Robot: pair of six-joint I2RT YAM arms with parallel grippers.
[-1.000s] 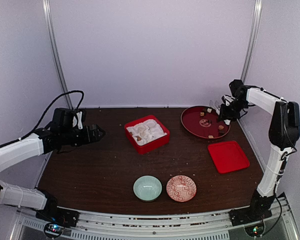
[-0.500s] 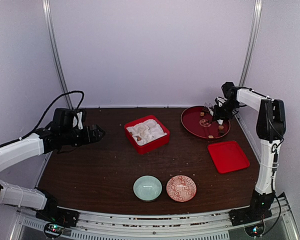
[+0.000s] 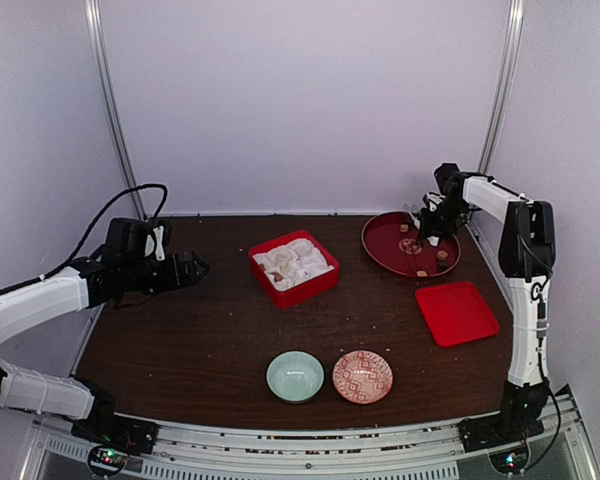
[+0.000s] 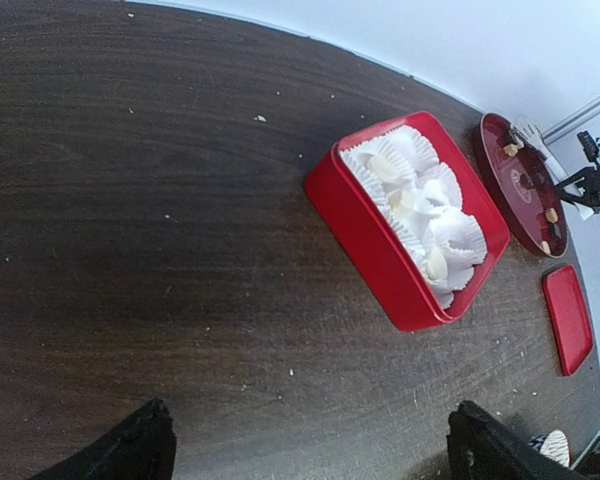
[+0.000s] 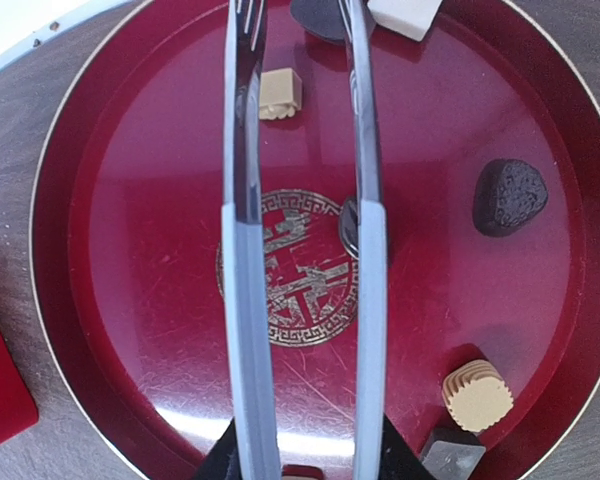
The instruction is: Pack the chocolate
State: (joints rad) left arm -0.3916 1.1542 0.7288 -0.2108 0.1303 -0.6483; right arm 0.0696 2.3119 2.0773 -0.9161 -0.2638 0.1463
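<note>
Tabletop (image 3: 200,340) dark wood, walls (image 3: 300,100) pale lilac

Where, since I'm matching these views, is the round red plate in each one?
Top external: round red plate at the far right, towards the back.
Left wrist: upper right edge, beyond the red box.
Right wrist: fills the frame.
Shared landmark: the tan chocolate pieces on it.
</note>
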